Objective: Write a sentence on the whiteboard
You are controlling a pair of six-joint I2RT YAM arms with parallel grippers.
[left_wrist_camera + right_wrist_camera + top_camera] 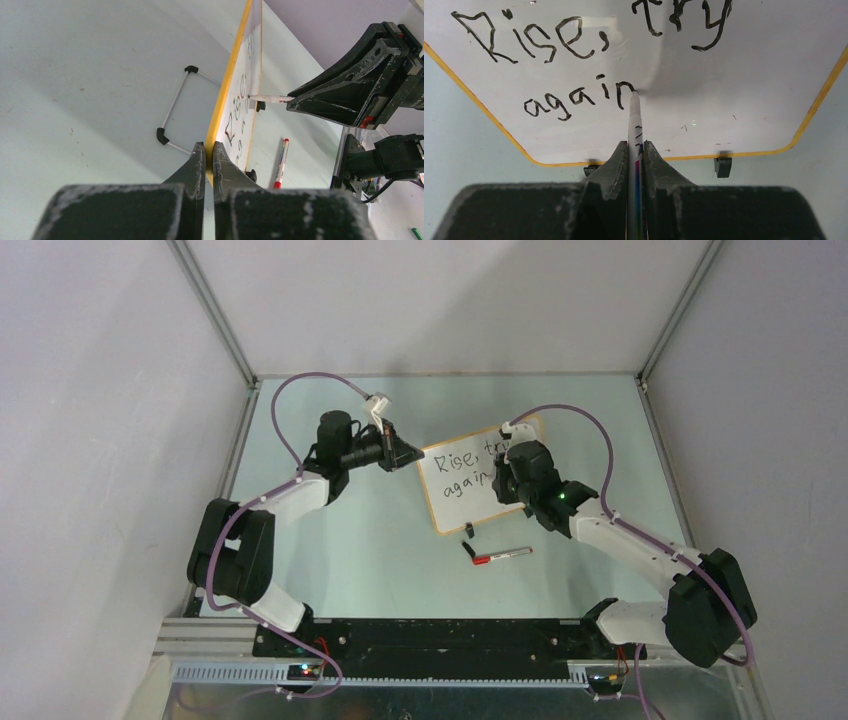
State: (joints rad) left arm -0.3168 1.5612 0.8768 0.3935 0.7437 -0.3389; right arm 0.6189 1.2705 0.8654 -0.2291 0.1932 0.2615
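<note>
Bracing job for the left gripper (209, 150): jaws closed on the orange left rim of the whiteboard (462, 508), likely to stop it sliding or tipping under the pen's push. Whiteboard itself propped on its black feet near the middle of the tabletop, a little toward the far edge, writing face turned to the right arm. Left arm stretched forward from the near-left corner, wrist turned inward to meet that rim side-on. Marker (633, 117) pinched lengthwise in the closed jaws of the right gripper (636, 150), tip touching the whiteboard at the end of "again" in the sentence (574, 47), still writing the last letter "n". Right arm folded in from the near-right corner, wrist pointed at the writing face. Second marker (505, 555) lying loose on the tabletop just nearward of the whiteboard, apart from both grippers.
</note>
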